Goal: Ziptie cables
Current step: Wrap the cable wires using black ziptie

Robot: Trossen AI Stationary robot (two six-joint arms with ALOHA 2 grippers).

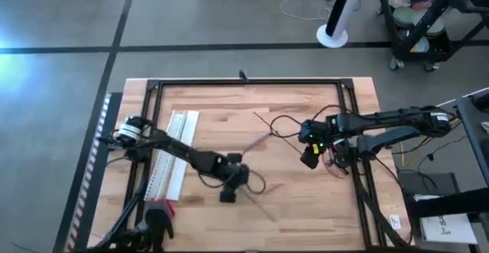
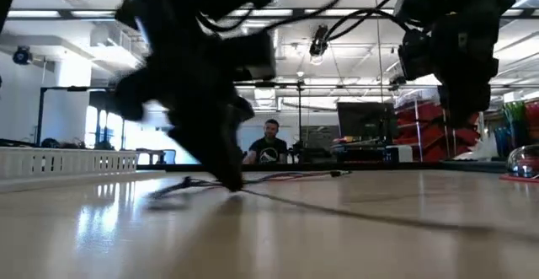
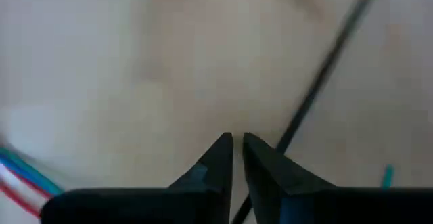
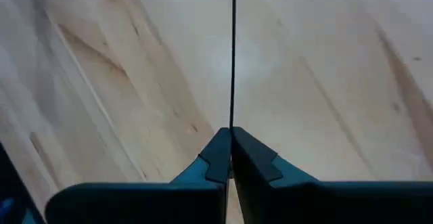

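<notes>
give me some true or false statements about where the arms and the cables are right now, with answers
1. The right gripper is shut on a thin black strand. True: the strand runs straight out from between its closed tips.
2. The left gripper is parked off the table. False: it is low over the wooden table, near the middle front.
3. The cables lie on the table between the two arms. True.
4. The white flat strip sits on the right side of the table. False: it lies on the left side, beside the left arm.
5. The right gripper rests on the tabletop. False: the low view shows it raised above the surface.
</notes>
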